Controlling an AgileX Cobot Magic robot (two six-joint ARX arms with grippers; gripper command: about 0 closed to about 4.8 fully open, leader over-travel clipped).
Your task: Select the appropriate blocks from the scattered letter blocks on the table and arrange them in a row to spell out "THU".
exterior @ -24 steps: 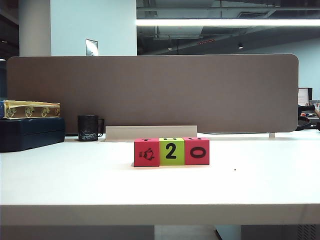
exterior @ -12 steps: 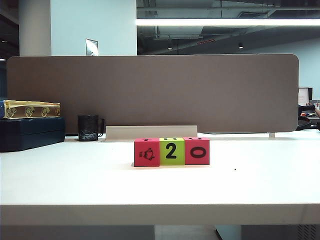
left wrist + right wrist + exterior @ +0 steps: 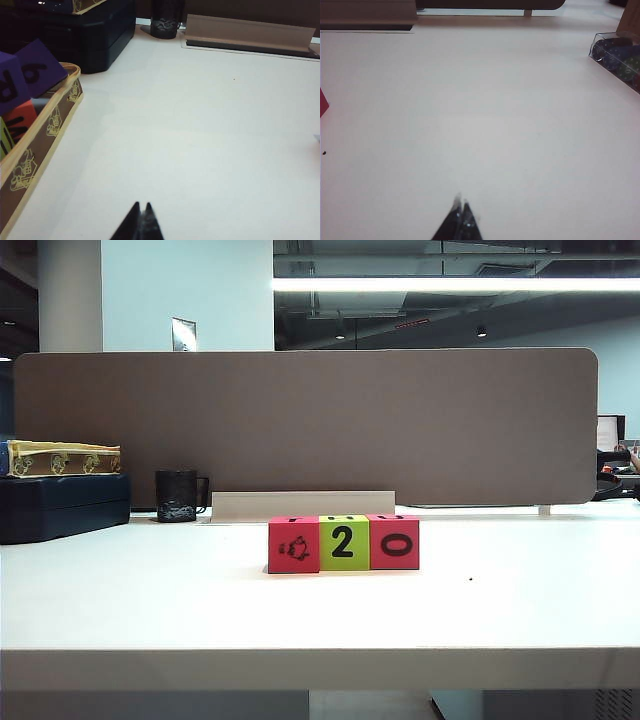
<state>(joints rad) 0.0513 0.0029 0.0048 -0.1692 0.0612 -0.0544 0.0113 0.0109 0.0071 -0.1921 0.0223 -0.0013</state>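
Showing only closed tips, left end effector and right end effector hover over tabletop; their tops are out of view.

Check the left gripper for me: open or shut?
Shut. In the left wrist view the left gripper's dark fingertips meet at a point above the bare white table, with nothing between them.

Nothing changes between the earlier pictures and now. In the exterior view the three letter blocks show no shift on the table, no block is turned, and no arm comes into view. The left gripper and the right gripper make no visible move, both with jaws closed and empty.
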